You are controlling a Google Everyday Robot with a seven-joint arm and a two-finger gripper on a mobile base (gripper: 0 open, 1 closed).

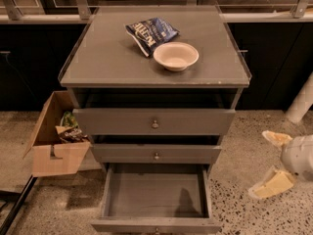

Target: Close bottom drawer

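Observation:
The bottom drawer [155, 196] of the grey cabinet is pulled far out, its wide shallow tray empty, its front [156, 226] at the frame's lower edge with the small knob just showing. My gripper [270, 162] hangs low at the right, beside the drawer's right side and apart from it. Its two pale yellow fingers [272, 184] are spread apart with nothing between them.
The mid-sized drawer [155, 153] and the tall top drawer [154, 122] stand slightly out. A bowl [175, 56] and a blue chip bag [150, 32] lie on the cabinet top. An open cardboard box [56, 140] sits on the floor at the left.

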